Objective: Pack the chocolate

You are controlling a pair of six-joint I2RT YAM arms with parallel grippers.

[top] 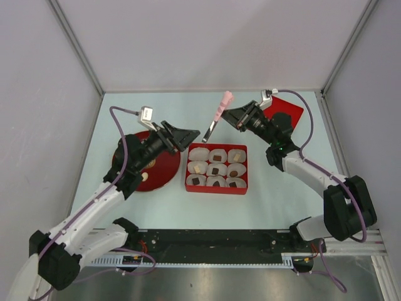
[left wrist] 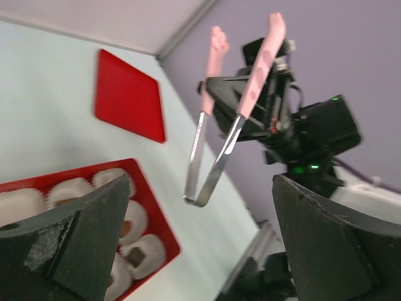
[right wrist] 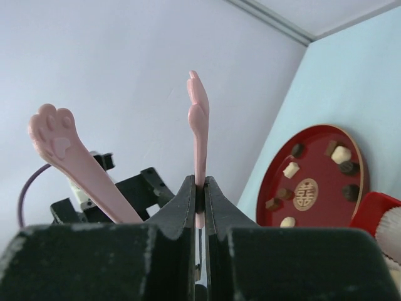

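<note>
— Where's the chocolate (top: pixel 215 170)?
— Some sits in paper cups (top: pixel 200 154) inside the red box (top: pixel 217 189), more on the plate (top: pixel 166 169) left of it.
— Claws?
— Your right claw (top: pixel 230 116) pinches the tongs (top: pixel 216 116) behind the box; your left claw (top: pixel 188 138) gapes, empty.

Dark and cream chocolate bites (top: pixel 215 170): some in cups (top: pixel 200 153) inside the box (top: pixel 216 190), others on the plate (right wrist: pixel 316 164).

It was a robot lab. Plain grey walls (top: pixel 188 44) and metal posts (top: pixel 76 47) stood around a pale table (top: pixel 282 200). A left arm (top: pixel 94 210) and a right arm (top: pixel 310 170) sat on a black rail (top: pixel 213 241).
</note>
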